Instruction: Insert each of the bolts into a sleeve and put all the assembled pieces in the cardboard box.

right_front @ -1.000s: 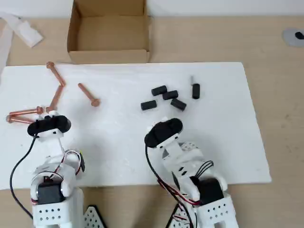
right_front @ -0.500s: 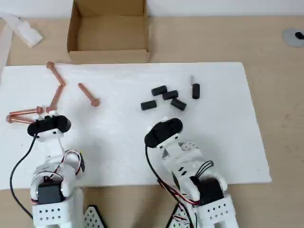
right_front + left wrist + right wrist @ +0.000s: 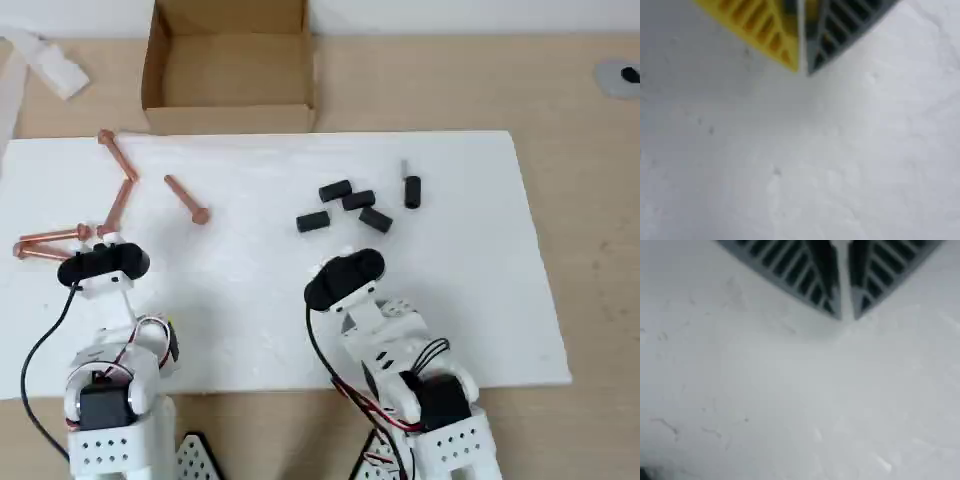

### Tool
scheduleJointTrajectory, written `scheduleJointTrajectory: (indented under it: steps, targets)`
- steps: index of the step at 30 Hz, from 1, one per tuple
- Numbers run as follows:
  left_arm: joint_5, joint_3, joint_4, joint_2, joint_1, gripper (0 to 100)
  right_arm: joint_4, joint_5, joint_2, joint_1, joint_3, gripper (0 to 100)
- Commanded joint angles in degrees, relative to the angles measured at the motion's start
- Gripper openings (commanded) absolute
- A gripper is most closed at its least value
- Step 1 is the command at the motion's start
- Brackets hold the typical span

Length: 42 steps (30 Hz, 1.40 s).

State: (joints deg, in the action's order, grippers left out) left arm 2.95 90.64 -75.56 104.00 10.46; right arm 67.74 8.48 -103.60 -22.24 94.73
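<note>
**Inventory**

- Bolts [image 3: 187, 199]: five.
- Sleeves [image 3: 358, 200]: five.
- Cardboard box [image 3: 228, 118]: one.

**Bolts.** Each bolt is copper-coloured, with a slim straight shank and a wider head at one end. All five lie flat on the left part of the white sheet [image 3: 260, 290]. None of them is inside a sleeve.

- Two lie almost parallel at the sheet's left edge [image 3: 50, 236] [image 3: 40, 250].
- One lies slanted just beside them [image 3: 118, 205].
- One lies near the sheet's far left corner [image 3: 117, 155].
- One lies apart from the others, toward the middle [image 3: 187, 199].

**Sleeves.** Each sleeve is a short black cylinder. All five lie on the sheet right of centre, well apart from the bolts.

- Four form a loose cluster [image 3: 335, 190] [image 3: 358, 200] [image 3: 313, 221] [image 3: 375, 219].
- The fifth lies just to the right of the cluster, with its long axis pointing away from the arms [image 3: 412, 191].

**Cardboard box.** The box is brown and open-topped. It stands on the wooden table [image 3: 580, 200] just beyond the sheet's far edge, toward the left side. Its brown floor is visible.

**Arms.** The left arm [image 3: 103, 265] sits over the sheet just beside the two parallel bolts. The right arm [image 3: 345, 278] sits near the sleeve cluster, on the side nearer the robot.

**Tool state**

- Left gripper [image 3: 802, 69]: closed. One yellow finger [image 3: 765, 30] and one dark grey finger [image 3: 845, 25] meet at their tips, with a thin seam between them, just above bare sheet.
- Right gripper [image 3: 845, 315]: closed. Its two grey ribbed fingers [image 3: 800, 275] stand side by side with a narrow slit between them, over bare sheet.
</note>
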Motion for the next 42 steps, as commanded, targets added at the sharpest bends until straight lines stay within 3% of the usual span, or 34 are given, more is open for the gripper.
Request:
scheduleJointTrajectory:
  steps: [1,34,36,39,42]
  targets:
    - [-0.18,-0.26,0.97,0.31,0.53,1,0.18,0.53,-6.46,0.92,-0.04,0.9]
    - [0.0,0.0,2.2,0.31,0.88,1,0.09,0.18,-6.46,0.66,-0.04,0.9]
    - [2.73,0.0,2.2,0.31,1.32,1,0.35,0.09,-6.37,0.84,-0.13,0.9]
    - [13.27,-1.85,3.6,0.04,2.37,0,2.64,-2.55,-6.29,0.92,-1.71,0.9]
    - [14.33,-4.13,4.75,-0.22,5.8,0,4.4,-2.9,-6.02,0.92,-5.14,0.9]
